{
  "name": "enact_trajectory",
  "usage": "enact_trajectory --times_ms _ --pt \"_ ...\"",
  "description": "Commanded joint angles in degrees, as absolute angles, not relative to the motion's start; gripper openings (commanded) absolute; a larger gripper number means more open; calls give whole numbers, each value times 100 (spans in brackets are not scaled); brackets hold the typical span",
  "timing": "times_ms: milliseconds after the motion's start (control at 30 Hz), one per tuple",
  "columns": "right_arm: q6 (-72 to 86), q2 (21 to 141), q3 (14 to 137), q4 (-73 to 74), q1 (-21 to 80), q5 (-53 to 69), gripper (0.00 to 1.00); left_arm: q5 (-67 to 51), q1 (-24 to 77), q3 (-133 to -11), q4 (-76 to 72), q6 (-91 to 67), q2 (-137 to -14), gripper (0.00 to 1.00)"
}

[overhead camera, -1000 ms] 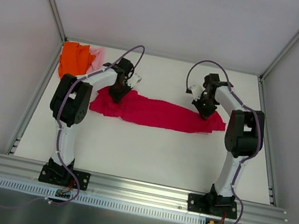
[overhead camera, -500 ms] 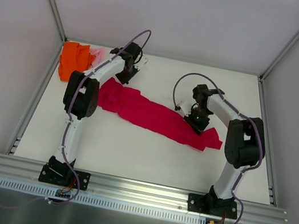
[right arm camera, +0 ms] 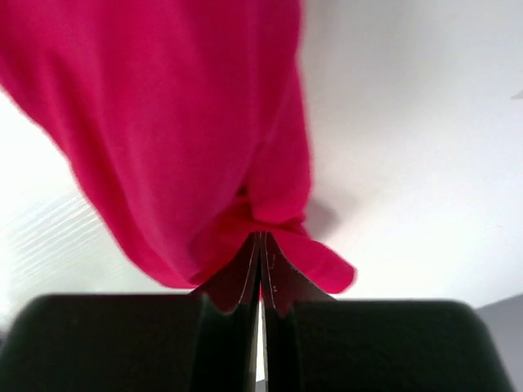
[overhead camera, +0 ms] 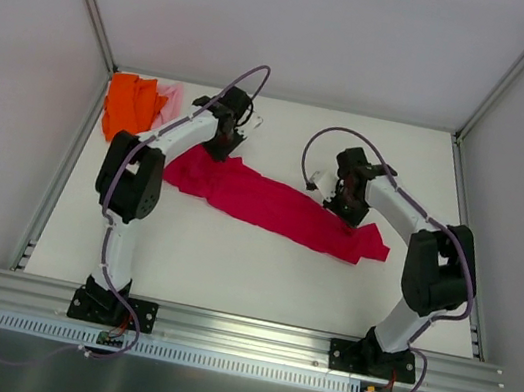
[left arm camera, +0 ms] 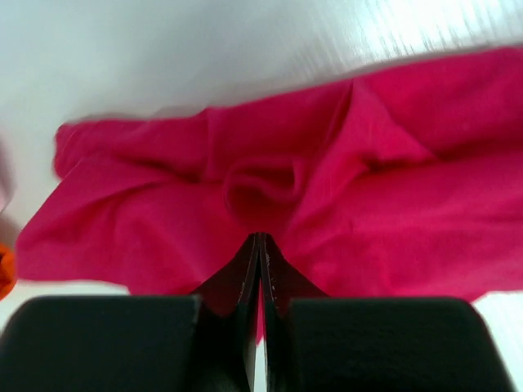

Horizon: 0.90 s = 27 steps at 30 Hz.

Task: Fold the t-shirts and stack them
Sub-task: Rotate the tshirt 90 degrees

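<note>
The crimson-red t-shirt (overhead camera: 275,209) lies stretched in a long band across the middle of the table, running down to the right. My left gripper (overhead camera: 221,150) is shut on its upper left edge; the wrist view shows the cloth (left arm camera: 327,204) bunched at the closed tips (left arm camera: 260,238). My right gripper (overhead camera: 338,206) is shut on the shirt near its right end; the cloth (right arm camera: 188,114) hangs from the closed tips (right arm camera: 261,237). The orange t-shirt (overhead camera: 128,103) lies crumpled at the back left corner, with a small part of the pale pink t-shirt (overhead camera: 169,101) beside it.
White table (overhead camera: 248,275) with a metal rail along the near edge (overhead camera: 238,332) and enclosure walls on the left, right and back. A sliver of orange shows at the left wrist view's left edge (left arm camera: 4,269).
The left gripper carried the shirt's left end toward the back, then came slightly forward and right. The right gripper came slightly forward with its end. The shirt now lies slanted instead of level.
</note>
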State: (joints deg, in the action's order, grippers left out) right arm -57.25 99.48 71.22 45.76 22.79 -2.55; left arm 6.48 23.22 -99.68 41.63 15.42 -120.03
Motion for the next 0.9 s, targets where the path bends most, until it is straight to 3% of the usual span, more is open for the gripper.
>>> enact_trajectory --times_ms 0,200,600,867 --pt "-5572 9440 7154 3947 2276 -651 1 615 2364 -9660 3868 1397 -11023 0" --pt "-5432 8974 6724 2980 2276 -879 1 906 2364 -8877 3137 1591 -10292 0" --pt "-5634 8939 6566 3806 2180 -211 1 361 2382 -8491 3648 1327 -10459 0" --pt "-5616 8316 6258 3761 2092 412 1 273 2373 -8174 3516 1318 -10538 0"
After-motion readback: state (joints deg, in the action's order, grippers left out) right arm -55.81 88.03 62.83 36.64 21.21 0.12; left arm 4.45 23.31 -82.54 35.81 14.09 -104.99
